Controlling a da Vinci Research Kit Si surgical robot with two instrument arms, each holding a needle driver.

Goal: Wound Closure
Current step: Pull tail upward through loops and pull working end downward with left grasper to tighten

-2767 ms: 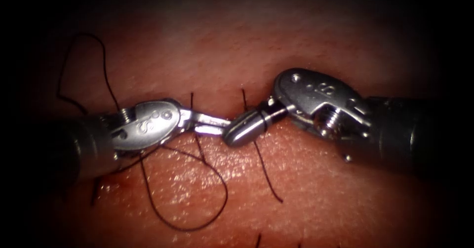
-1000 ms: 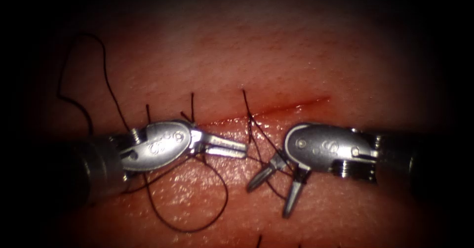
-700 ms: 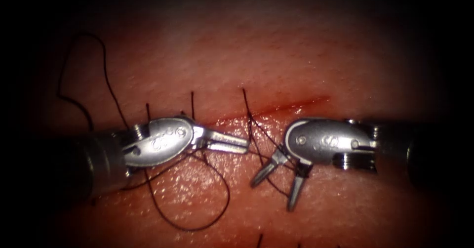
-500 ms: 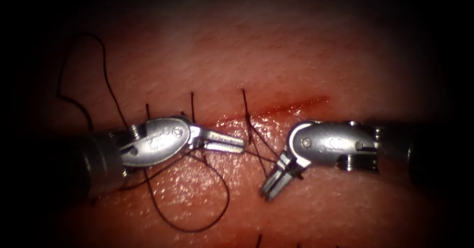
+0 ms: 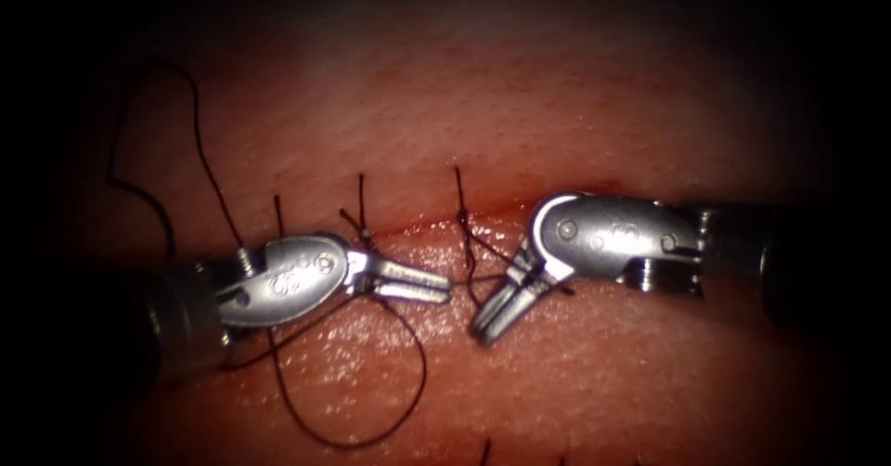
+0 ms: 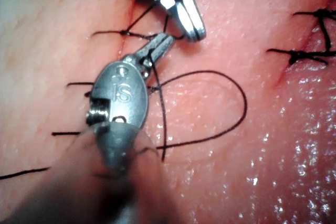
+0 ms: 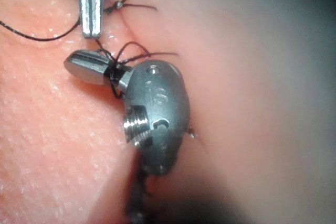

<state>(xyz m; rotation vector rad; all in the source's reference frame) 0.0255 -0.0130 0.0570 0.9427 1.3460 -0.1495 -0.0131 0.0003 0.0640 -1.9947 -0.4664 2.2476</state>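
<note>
Below the cut point(image 5: 422, 226), both tools' closed jaws grip thread point(image 5: 469, 254); needle unseen.

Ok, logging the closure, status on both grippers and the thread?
Left gripper shut on thread. Right gripper shut on thread by the cut. Needle unseen. Cut ends of thread stand along the cut.

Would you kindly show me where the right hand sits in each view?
Endoscope: right hand, shut on thread, right of the left hand.
Left wrist: right hand just beyond the left hand's tip.
Right wrist: right hand, thread wound at its base.
Shared landmark: left hand.
</note>
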